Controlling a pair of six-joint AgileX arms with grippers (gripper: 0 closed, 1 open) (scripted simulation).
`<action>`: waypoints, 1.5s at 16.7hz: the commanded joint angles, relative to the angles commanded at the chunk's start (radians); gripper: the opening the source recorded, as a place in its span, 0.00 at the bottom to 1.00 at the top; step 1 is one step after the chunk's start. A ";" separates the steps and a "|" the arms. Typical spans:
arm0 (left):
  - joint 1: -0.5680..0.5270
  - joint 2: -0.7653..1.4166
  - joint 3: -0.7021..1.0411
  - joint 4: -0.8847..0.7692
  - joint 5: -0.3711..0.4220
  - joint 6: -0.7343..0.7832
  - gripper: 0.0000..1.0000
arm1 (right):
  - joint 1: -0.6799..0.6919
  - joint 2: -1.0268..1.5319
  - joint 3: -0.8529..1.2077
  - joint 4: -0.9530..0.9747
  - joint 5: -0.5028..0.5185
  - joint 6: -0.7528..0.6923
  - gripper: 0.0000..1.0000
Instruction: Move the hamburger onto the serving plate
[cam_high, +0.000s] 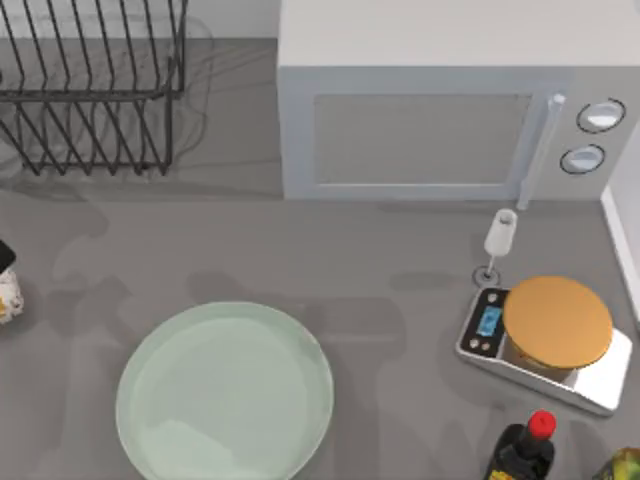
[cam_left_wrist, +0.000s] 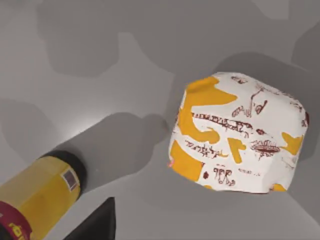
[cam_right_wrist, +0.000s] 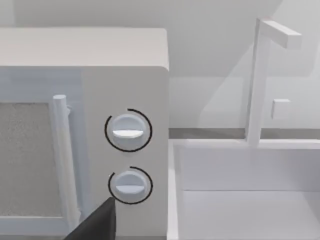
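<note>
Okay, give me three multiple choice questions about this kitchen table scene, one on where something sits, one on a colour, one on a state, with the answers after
1. Where does the hamburger lie in the top view?
A. at the table's left edge
B. on the scale
C. inside the microwave

2. What colour is the serving plate?
A. orange-tan
B. pale mint green
C. black

3. What is the state of the microwave door?
A. wide open
B. removed
C. closed

Answers: 1 A, the wrapped lump sits at the far left, apart from the plate. 2 B, the large round plate is mint green; the orange-tan disc tops the scale. 3 C, the door sits flush with its handle in front.
</note>
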 joint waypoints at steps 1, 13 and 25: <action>0.003 0.044 0.029 -0.023 0.000 0.024 1.00 | 0.000 0.000 0.000 0.000 0.000 0.000 1.00; 0.021 0.324 0.222 -0.173 0.007 0.178 1.00 | 0.000 0.000 0.000 0.000 0.000 0.000 1.00; 0.022 0.459 0.071 0.115 0.008 0.180 1.00 | 0.000 0.000 0.000 0.000 0.000 0.000 1.00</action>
